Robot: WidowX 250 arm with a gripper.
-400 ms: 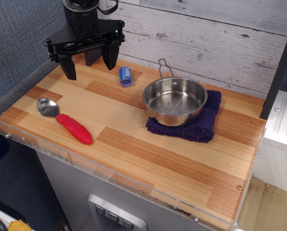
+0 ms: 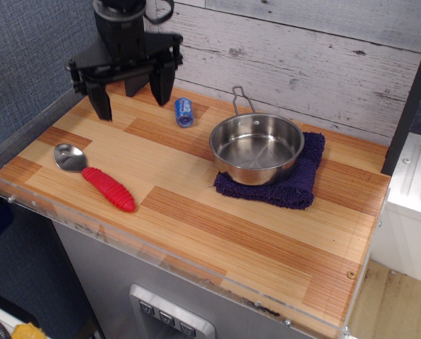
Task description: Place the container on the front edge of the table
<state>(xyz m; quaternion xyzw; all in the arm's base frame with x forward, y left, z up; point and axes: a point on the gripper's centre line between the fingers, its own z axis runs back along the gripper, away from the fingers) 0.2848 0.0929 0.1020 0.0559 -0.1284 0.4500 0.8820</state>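
The container (image 2: 184, 111), a small blue can with white and red marks, lies on its side near the back edge of the wooden table (image 2: 217, 233), just left of the steel pot. My black gripper (image 2: 131, 101) hangs over the table's back left part, to the left of the can and apart from it. Its fingers are spread wide and hold nothing.
A steel pot (image 2: 256, 147) with a wire handle sits on a dark blue cloth (image 2: 302, 180) at the right of the middle. A spoon with a red ribbed handle (image 2: 101, 181) lies at the front left. A clear acrylic rim (image 2: 161, 258) runs along the front edge.
The gripper has hardly moved. Nothing else has moved.
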